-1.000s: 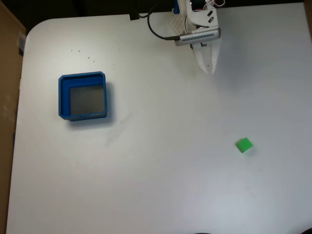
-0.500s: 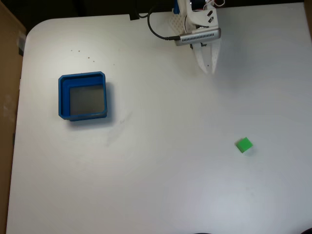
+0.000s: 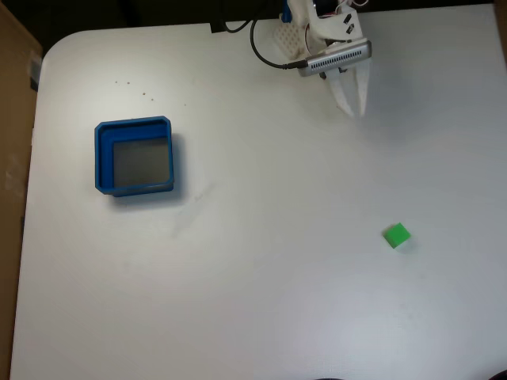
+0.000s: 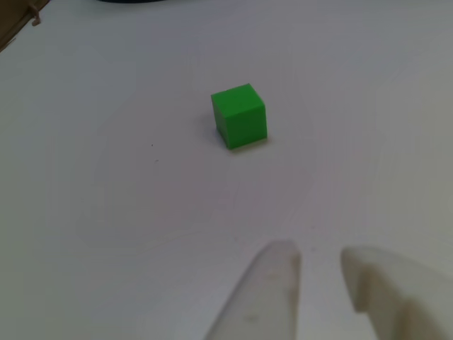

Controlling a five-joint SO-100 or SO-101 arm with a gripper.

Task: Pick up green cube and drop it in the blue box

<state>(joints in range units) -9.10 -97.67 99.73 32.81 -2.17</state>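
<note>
tool (image 3: 353, 108) slightly parted, green cube (image 3: 397, 235) well apart, untouched

A white surface (image 3: 261, 301) with a rounded far-left corner takes up nearly the whole fixed view. It is matte and evenly lit, with soft shadows and a few tiny dark specks (image 3: 144, 96) near the upper left. Brown cardboard (image 3: 14, 127) runs along its left edge. A dark strip (image 3: 142, 12) lies beyond the top edge
</note>
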